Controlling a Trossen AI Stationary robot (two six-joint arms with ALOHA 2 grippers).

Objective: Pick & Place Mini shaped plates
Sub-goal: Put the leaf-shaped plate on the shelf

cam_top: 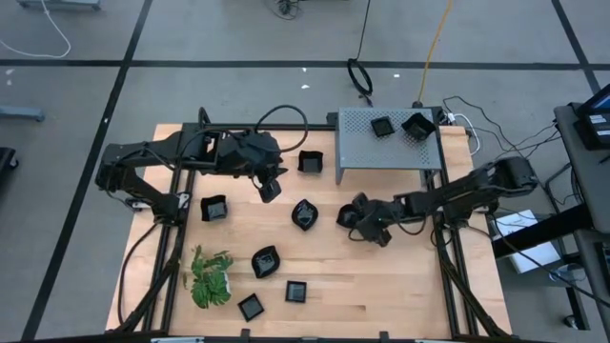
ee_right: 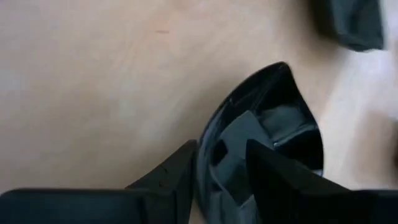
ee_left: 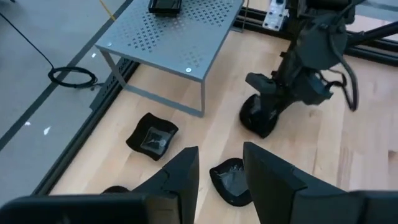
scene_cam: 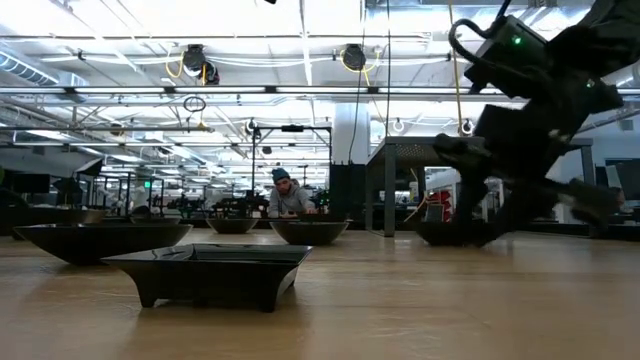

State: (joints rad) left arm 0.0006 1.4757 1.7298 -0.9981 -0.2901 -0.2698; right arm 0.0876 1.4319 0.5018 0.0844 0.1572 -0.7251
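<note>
- right gripper (cam_top: 355, 215) is down on the table with its fingers (ee_right: 180, 180) straddling the rim of a dark dish (ee_right: 267, 134), one finger inside and one outside; can't tell if they've clamped yet.
- risk: the rim is thin and curved, so a shallow bite could let the dish pivot or slip out on lift. The fingertips look very close to the wood, so they could drag or push it sideways.
- risk: the perforated grey shelf (cam_top: 389, 141) is just beyond this gripper, two dishes already on it; the leg or edge could clip a low carry.
- right arm reaches in low from the table's right edge, wrist pitched down.
- left gripper (cam_top: 270, 190) hangs spread and empty; leaf-like dish (ee_left: 229, 182) just beyond its tips, square dish (cam_top: 310, 161) near.
</note>
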